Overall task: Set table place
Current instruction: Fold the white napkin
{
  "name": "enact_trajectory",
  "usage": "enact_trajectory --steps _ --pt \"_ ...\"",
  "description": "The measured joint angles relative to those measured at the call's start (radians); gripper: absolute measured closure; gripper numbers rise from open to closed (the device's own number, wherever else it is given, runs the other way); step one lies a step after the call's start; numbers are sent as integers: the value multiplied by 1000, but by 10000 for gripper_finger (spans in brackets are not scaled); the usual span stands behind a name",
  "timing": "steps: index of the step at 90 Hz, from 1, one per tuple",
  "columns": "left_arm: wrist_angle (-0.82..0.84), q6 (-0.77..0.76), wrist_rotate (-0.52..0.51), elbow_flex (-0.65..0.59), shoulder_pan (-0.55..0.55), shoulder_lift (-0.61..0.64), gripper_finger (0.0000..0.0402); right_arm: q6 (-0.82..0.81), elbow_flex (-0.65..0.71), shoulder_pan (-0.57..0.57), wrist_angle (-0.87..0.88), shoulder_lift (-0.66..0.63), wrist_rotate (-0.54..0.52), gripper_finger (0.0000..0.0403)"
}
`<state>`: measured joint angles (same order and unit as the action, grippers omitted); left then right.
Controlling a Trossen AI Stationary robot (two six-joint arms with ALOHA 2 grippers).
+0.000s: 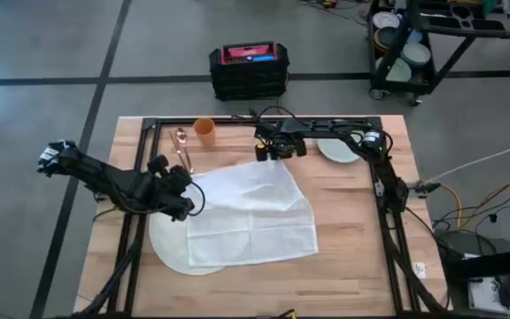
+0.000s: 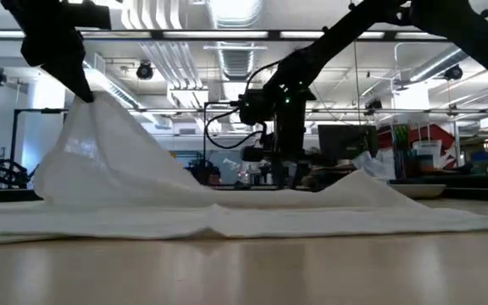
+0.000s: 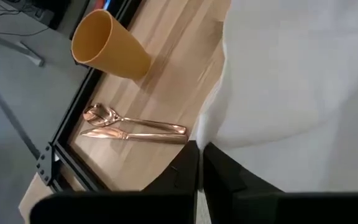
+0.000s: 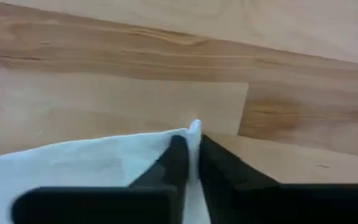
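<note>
A white cloth point(image 1: 255, 213) lies spread over the middle of the table point(image 1: 352, 257) and covers much of the round white place mat point(image 1: 168, 246) at the near left. My left gripper point(image 1: 184, 197) is shut on the cloth's left side, and my right gripper point(image 1: 277, 155) is shut on its far corner. A pale grey-green plate point(image 1: 336, 149) sits on the table's far right. An orange cup point(image 1: 204, 128) and a copper spoon and knife point(image 1: 182, 146) lie at the far left. My left gripper pinches the cloth's left edge point(image 3: 205, 138) between its two fingers. That part is raised into a peak point(image 2: 87, 102), and the cloth slopes down from it to the table. My right gripper pinches the cloth's far corner point(image 4: 194, 129) between its fingertips, coming from above and slanting. The corner sticks out just past the fingers, close over the wood, and the cloth trails away on the table.
A black metal frame rail point(image 1: 149, 124) runs around the table top. Bare wood shows at the table's right point(image 1: 352, 213) and near edge. A black crate point(image 1: 249, 71) and a cart with dishes point(image 1: 405, 44) stand on the floor beyond the far edge.
</note>
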<state>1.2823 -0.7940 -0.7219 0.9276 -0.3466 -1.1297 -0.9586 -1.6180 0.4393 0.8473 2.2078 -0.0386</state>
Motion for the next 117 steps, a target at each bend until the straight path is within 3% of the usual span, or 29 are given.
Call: enact_trajectory --steps 38,84,117 --pt "-6 -3 27 -7 -1 0 402 100 7 -25 89 -119 4 402" --pt "-4 0 26 -7 0 0 402 206 6 -41 239 -325 -189 403" --pt "-5 51 22 -7 0 0 402 245 12 -40 304 -344 -213 403"
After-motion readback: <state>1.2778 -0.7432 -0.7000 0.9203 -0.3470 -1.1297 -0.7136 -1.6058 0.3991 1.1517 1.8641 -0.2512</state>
